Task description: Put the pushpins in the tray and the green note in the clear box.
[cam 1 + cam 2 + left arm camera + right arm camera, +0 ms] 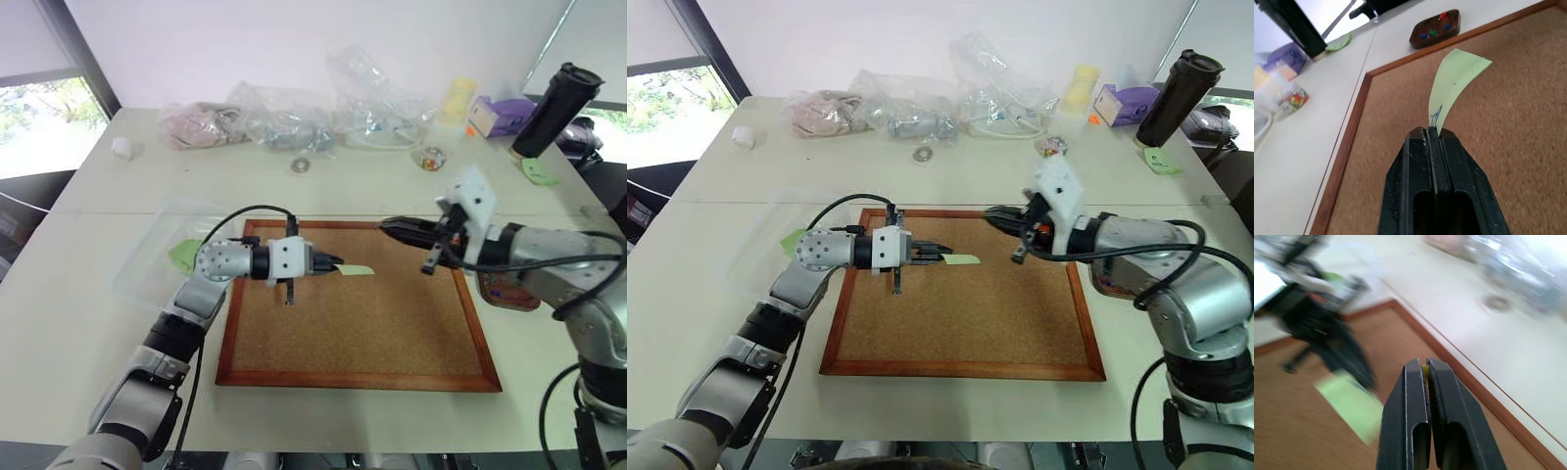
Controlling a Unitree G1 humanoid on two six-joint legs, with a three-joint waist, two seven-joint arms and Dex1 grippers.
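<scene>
Left wrist view: left gripper (1434, 133) pinches the green note (1454, 85) above the cork board (1508, 147); right gripper (392, 227) closed, level

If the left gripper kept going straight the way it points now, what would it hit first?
Probably the right gripper, across the cork board. The left gripper holds the green note out ahead; depth is unclear.

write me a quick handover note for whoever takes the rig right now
Left gripper: shut on the green note, held over the cork board.
Right gripper: shut on something small and yellow, probably a pushpin, above the board's far right corner.
Tray: right of the board, already holds coloured pushpins.
Clear box: left of the board.
Left to do: drop the right gripper's item in the tray, carry the note to the box.
</scene>
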